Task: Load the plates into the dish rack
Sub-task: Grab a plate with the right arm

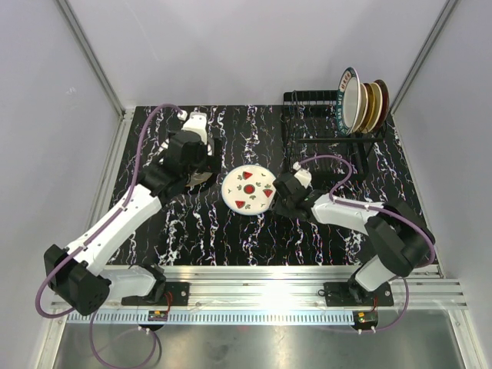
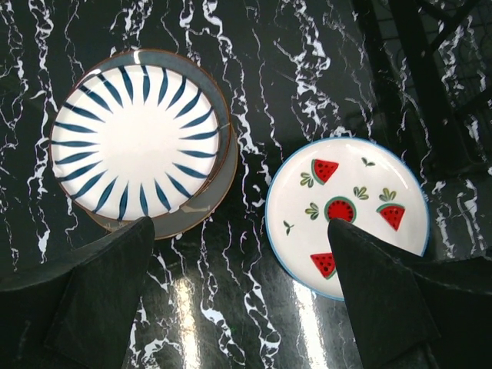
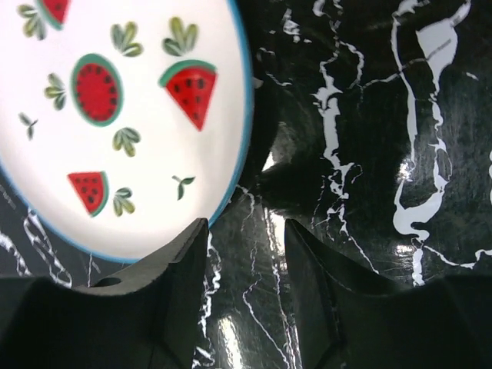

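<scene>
Between the black fingers of the right gripper (image 3: 244, 238) only bare table is seen. The jaws are set partly apart and nothing is gripped. The blue rim of the watermelon plate (image 3: 115, 115) lies just beside one fingertip; whether it is touched cannot be told. That plate is round, glossy and white, and is laid flat near the table's middle.

The left gripper (image 2: 238, 304) is spread wide and held empty above the table. Below it a striped plate (image 2: 134, 138) is stacked on a grey plate (image 2: 217, 188) with a brown rim.

Three or four racked plates (image 1: 363, 104) are stood on edge at the right end of the black wire rack (image 1: 311, 127), at the far right corner.

The table (image 1: 192, 231) is shiny black with white marble veins. It is enclosed by pale walls (image 1: 231, 54), and a metal rail (image 1: 261, 280) runs along the near edge.
</scene>
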